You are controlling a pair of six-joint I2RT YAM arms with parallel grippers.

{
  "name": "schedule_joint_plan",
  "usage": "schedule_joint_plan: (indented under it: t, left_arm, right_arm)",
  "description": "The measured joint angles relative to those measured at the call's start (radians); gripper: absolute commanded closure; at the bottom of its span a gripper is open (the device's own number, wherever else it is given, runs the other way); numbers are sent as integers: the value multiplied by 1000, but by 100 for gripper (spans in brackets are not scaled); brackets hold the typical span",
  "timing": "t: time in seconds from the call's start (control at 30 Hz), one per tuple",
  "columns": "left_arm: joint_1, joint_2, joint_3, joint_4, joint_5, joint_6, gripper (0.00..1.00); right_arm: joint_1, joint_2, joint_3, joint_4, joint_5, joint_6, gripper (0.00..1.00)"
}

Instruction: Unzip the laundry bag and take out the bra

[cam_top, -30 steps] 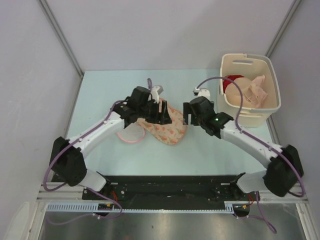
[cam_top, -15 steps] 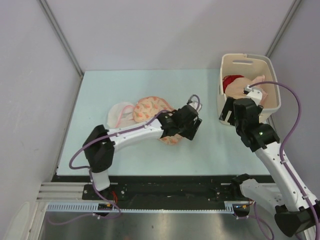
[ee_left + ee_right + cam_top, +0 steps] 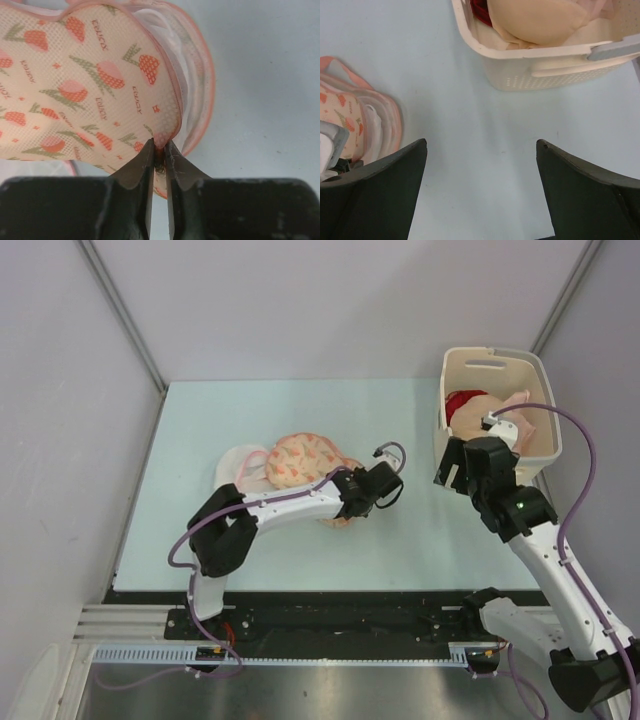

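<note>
The laundry bag (image 3: 303, 460), cream-peach with red-pink motifs and pink edging, lies left of the table's middle. In the left wrist view the laundry bag (image 3: 90, 85) fills the upper left. My left gripper (image 3: 160, 150) is closing on its pink rim at the notch between the two lobes. From above, the left gripper (image 3: 347, 510) sits at the bag's near right edge. White layers (image 3: 372, 122) show inside the bag's rim. I cannot tell whether they are the bra. My right gripper (image 3: 482, 142) hangs open over bare table, right of the bag, with nothing between its fingers.
A cream plastic basket (image 3: 497, 468) stands at the back right with a red garment (image 3: 462, 403) and peach garments (image 3: 545, 20) in it. My right gripper (image 3: 450, 465) is just left of it. A round white mesh item (image 3: 236, 468) with pink trim lies against the bag's left side.
A second ago both grippers were at the bag. The right arm has swung away to the basket. In the last half second the left jaws have been closing on the bag's rim.
</note>
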Motion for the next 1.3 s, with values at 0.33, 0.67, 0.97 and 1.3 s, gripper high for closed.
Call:
schedule_joint_plan:
  t: [0.33,0.67,0.97,1.3]
  left_arm:
    - [96,-299,-202,70,131,-38,100]
    - [257,-603,-549,279,316,-240,100]
    - [262,-602,-571,336,383,-298,100]
    - [279,-610,-576,345,382,-301,100]
  right_arm:
    - [116,137,-26,137,-166,69,10]
    - [330,462,-21,342,-253,185,9]
    - [315,649,-21,466,-315,249,38]
    - [312,712,-21,565,-320,262,100]
